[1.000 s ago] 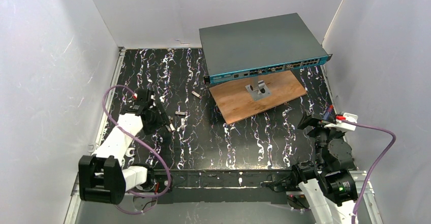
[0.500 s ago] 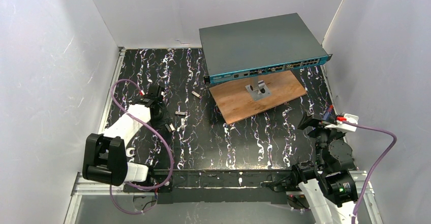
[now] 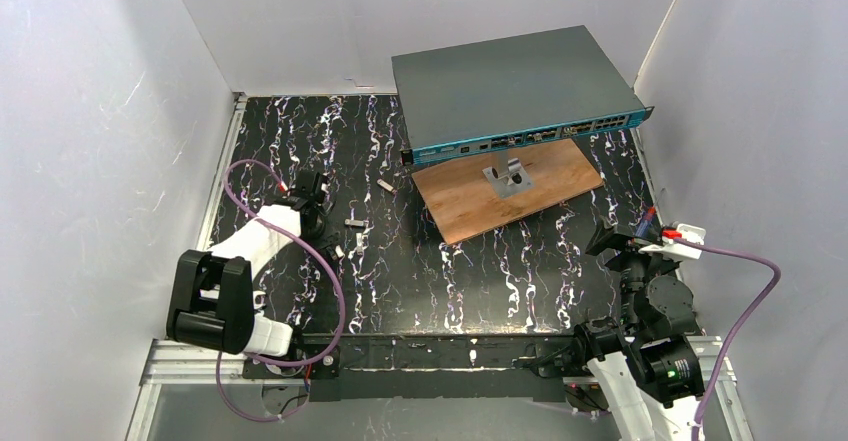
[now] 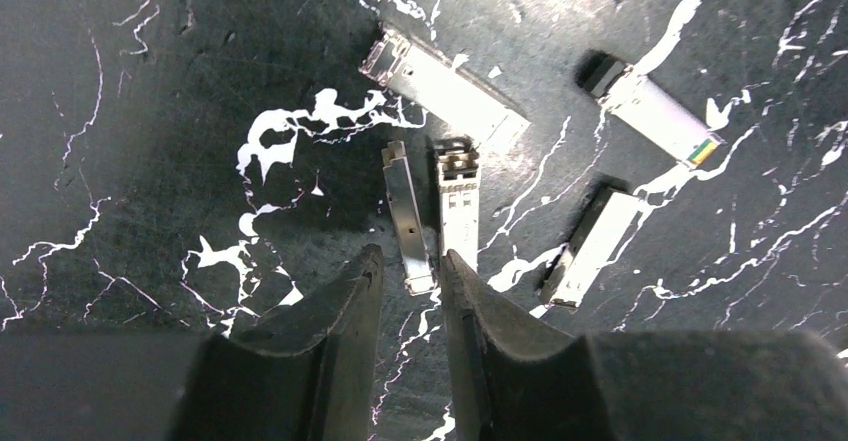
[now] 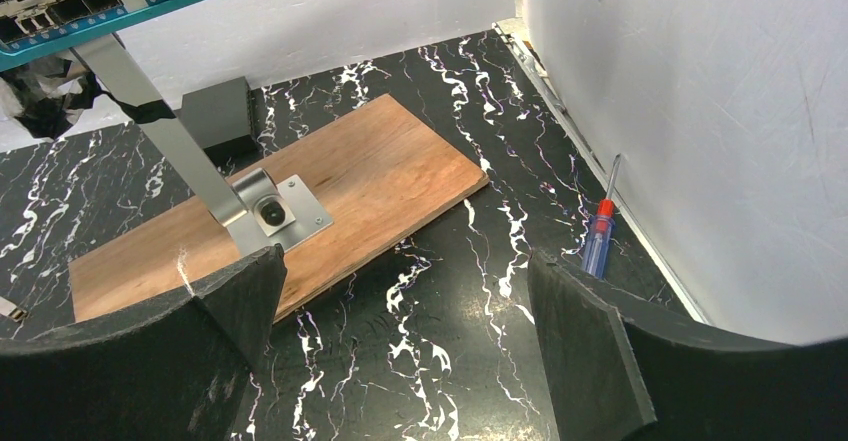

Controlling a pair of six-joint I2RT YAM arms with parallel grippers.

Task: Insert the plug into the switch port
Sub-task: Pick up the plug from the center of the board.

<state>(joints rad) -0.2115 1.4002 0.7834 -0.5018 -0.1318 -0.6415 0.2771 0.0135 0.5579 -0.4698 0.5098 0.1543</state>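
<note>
The switch is a flat dark grey box raised at the back, and its teal socket strip shows at the top left of the right wrist view. Several small metal plugs lie on the black marbled mat. My left gripper points down at them. The near end of one thin plug sits between its fingertips. The jaws stand narrowly apart, with a gap left of the plug. A second plug lies just outside the right finger. My right gripper hangs wide open over bare mat.
A brown wooden board with a metal bracket lies under the switch. More plugs lie beyond the left fingers. A red-and-blue screwdriver rests by the right wall. White walls enclose the mat.
The left arm has swung its wrist in over the loose plugs and lowered it. Its jaws have narrowed round one plug's end. The right arm has not moved.
</note>
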